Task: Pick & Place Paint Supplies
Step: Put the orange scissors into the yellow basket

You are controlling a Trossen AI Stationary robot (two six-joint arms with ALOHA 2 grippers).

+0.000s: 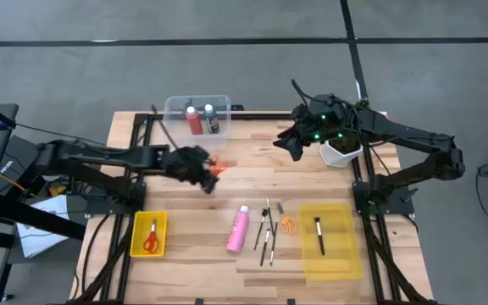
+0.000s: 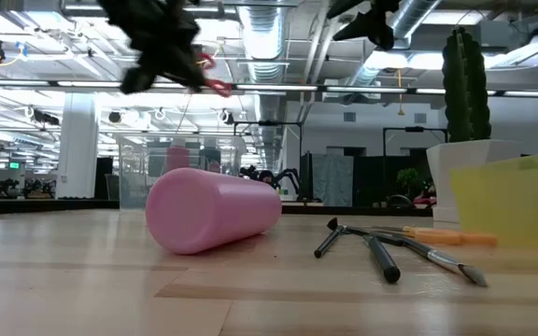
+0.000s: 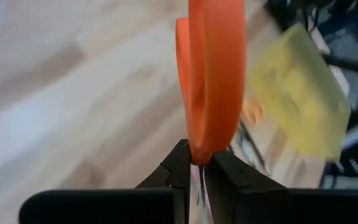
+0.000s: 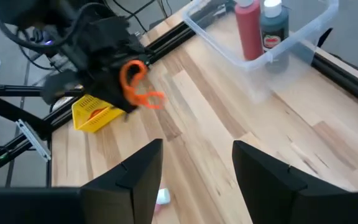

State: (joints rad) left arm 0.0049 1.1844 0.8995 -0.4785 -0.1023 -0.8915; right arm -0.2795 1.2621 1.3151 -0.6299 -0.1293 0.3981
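Left gripper (image 1: pixel 211 172) sits left of centre in the high view, raised off the table, jaws clenched on orange scissors (image 1: pixel 219 167); in the left wrist view the orange handle loop (image 3: pixel 213 74) stands right above the pinched fingers (image 3: pixel 178 169). The right wrist view shows the same gripper (image 4: pixel 120 87) with the scissors (image 4: pixel 138 84) hanging from it, upper left of frame. Right gripper (image 1: pixel 293 140) hovers upper centre-right in the high view, jaws released and holding nothing; its two fingers (image 4: pixel 135 171) stand wide apart over bare wood. Clear bin (image 1: pixel 176 108) at upper centre holds a red bottle (image 1: pixel 193 119) and a dark white-capped bottle (image 1: pixel 211 118), both upright. Pink bottle (image 1: pixel 239 229) lies on its side at lower centre, and in the low view it fills centre left (image 2: pixel 211 208). Brushes (image 1: pixel 266 230) lie loose just right of it, with a second orange scissors (image 1: pixel 287 224) beside them. Big yellow tray (image 1: pixel 333 258) at lower right holds one brush (image 1: pixel 319 235). Small yellow tray (image 1: pixel 134 241) at lower left holds red scissors (image 1: pixel 151 238). White pot (image 1: pixel 342 152) with a plant sits under the right arm, partly hidden, so contact with the arm is unclear.
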